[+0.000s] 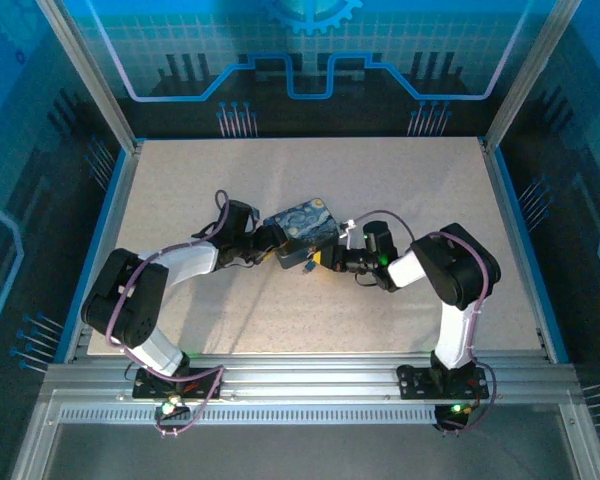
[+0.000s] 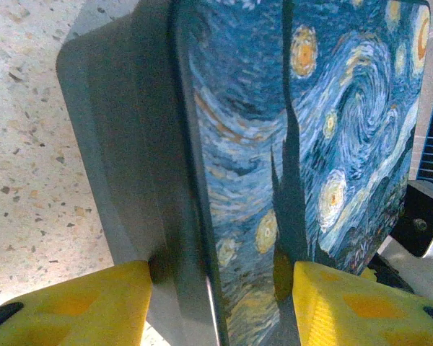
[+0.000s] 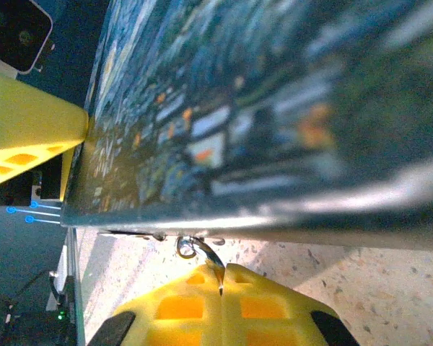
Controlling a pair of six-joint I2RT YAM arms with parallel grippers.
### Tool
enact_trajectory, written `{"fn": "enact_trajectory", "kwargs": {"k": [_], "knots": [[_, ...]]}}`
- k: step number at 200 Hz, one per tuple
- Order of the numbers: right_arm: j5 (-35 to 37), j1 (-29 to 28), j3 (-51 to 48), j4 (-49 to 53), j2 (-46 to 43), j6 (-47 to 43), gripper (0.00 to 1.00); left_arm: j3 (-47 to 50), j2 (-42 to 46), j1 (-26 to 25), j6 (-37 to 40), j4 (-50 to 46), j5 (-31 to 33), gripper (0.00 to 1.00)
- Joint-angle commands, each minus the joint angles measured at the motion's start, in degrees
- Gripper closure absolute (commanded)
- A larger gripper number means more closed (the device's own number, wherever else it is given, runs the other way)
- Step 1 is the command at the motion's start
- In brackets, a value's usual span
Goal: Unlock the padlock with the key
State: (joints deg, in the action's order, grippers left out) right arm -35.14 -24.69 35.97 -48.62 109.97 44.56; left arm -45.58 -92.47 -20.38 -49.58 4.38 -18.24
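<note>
The blue night-sky tin (image 1: 302, 228) lies tilted between both arms at mid-table. My left gripper (image 2: 224, 288) is shut on the tin (image 2: 303, 144), one yellow finger on its grey underside and the other on its painted lid. My right gripper (image 3: 221, 270) is shut on the key (image 3: 212, 258), a thin metal sliver sticking out of the pinched yellow fingers towards the tin's lower rim (image 3: 274, 220). A small silvery loop (image 3: 190, 249) hangs right under that rim at the key's end. I cannot tell whether this loop belongs to the padlock; the padlock's body is hidden.
The speckled table (image 1: 280, 310) spreads around the tin, with blue walls at its left, right and far edges. Purple cables (image 1: 220, 205) loop over both arms. The left gripper's yellow finger (image 3: 29, 115) rests against the tin in the right wrist view.
</note>
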Motion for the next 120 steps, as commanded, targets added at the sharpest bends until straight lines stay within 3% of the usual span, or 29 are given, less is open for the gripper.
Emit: {"fn": "enact_trajectory", "kwargs": {"k": [1,120], "knots": [[1.21,1.19,-1.25,-2.64,-2.05,2.95,1.00,1.98,-0.13,-1.39,0.10,-5.59,0.84,0.46],[1.90,3.15,-2.57,-5.52,-3.08,7.75,1.00,1.17,-2.19,-1.68,-0.54,-3.67,0.05,0.46]]}}
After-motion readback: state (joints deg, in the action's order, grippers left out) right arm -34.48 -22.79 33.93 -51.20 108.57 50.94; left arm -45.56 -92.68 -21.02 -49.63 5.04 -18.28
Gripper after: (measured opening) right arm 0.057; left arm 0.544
